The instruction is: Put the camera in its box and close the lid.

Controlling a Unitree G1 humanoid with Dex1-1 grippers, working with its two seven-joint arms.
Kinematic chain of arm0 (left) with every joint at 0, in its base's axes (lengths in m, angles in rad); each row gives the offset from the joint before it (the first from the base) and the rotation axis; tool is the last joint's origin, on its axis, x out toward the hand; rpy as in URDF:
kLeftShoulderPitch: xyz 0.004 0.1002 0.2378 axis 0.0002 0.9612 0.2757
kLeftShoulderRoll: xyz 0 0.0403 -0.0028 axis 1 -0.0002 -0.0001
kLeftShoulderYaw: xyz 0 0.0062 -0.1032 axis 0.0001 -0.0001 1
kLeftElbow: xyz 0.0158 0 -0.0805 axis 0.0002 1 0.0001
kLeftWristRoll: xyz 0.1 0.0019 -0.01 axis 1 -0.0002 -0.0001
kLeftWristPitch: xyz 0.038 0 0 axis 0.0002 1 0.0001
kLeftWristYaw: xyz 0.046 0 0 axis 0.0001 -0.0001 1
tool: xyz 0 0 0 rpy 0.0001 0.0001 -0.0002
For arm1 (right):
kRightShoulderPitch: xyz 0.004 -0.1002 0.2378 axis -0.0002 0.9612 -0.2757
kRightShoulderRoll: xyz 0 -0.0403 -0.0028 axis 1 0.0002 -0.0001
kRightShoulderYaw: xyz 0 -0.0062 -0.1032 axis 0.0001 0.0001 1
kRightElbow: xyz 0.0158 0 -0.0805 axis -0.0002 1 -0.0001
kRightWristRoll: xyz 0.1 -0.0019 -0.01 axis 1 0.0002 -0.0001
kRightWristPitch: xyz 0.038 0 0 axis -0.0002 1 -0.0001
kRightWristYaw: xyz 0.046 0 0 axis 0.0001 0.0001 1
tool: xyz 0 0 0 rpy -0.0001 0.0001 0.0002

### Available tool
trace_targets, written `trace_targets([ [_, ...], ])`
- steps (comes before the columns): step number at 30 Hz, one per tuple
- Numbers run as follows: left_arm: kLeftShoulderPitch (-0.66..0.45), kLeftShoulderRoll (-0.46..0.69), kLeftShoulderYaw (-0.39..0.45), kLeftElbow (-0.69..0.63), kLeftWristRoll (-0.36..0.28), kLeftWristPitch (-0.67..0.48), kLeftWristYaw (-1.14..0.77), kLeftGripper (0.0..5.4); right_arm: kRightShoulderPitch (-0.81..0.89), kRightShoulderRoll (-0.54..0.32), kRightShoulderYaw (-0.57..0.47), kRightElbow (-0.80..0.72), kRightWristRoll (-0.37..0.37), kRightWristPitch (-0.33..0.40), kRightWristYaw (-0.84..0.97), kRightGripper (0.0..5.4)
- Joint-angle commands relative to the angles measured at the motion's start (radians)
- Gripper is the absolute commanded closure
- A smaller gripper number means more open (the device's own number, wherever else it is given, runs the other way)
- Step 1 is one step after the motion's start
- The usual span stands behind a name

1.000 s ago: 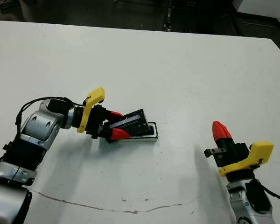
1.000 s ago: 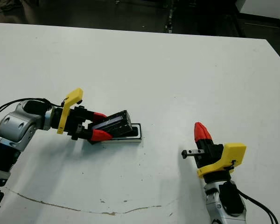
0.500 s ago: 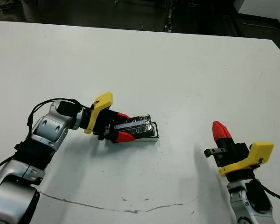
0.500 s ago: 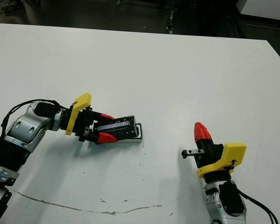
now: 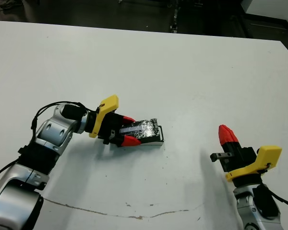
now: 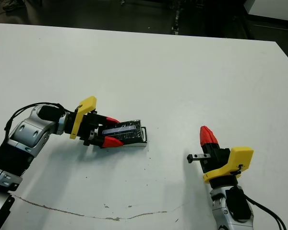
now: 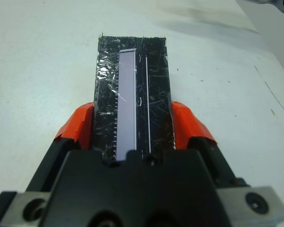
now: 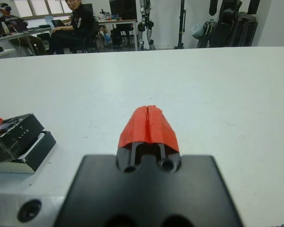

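Observation:
My left gripper [image 5: 130, 129] is shut on the lid [image 5: 143, 128], a black crinkly cover with silvery patches, gripping it by its long sides. The lid lies almost flat over the box [image 5: 153, 143], whose white side and black-rimmed right end stick out from under it. In the right wrist view the lid [image 8: 12, 136] still sits a little above the box [image 8: 38, 152] rim, slightly tilted. The left wrist view shows the lid [image 7: 132, 90] between my red fingers [image 7: 76, 126]. The camera is hidden. My right gripper [image 5: 226, 134] is shut on nothing, well to the right of the box.
A thin brown line [image 5: 110, 211] runs across the white table [image 5: 182, 72] near its front edge. Beyond the table's far edge, people [image 8: 80, 26] sit at desks, with stands and equipment behind them.
My left gripper has brought the lid down from a steep tilt to nearly flat over the box and has shifted slightly right. The right arm has not moved.

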Motion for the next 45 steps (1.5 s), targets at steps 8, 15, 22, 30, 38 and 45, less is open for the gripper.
trace_targets([
  [8, 0.029, -0.126, -0.11, 0.061, 0.038, -0.014, 0.003, 2.25, 0.02, -0.01, -0.009, -0.006, 0.0, 0.008, -0.005, 5.4],
  [15, 0.014, -0.165, -0.12, 0.125, 0.055, -0.067, -0.001, 2.25, 0.023, -0.011, -0.007, -0.011, -0.012, 0.009, -0.013, 5.4],
  [22, -0.007, -0.187, -0.138, 0.152, 0.07, -0.072, -0.004, 2.25, 0.024, -0.013, -0.008, -0.01, -0.006, 0.009, -0.005, 5.4],
  [30, -0.028, -0.203, -0.158, 0.154, 0.086, -0.055, -0.002, 2.25, 0.026, -0.01, -0.006, -0.007, -0.005, 0.003, -0.002, 5.4],
  [38, -0.03, -0.197, -0.19, 0.125, 0.142, -0.038, 0.039, 1.78, 0.028, -0.011, -0.005, -0.004, -0.005, -0.004, 0.003, 5.4],
  [45, -0.015, -0.181, -0.206, 0.104, 0.191, -0.083, 0.065, 0.97, 0.029, -0.011, -0.005, -0.003, -0.008, -0.009, 0.005, 5.4],
])
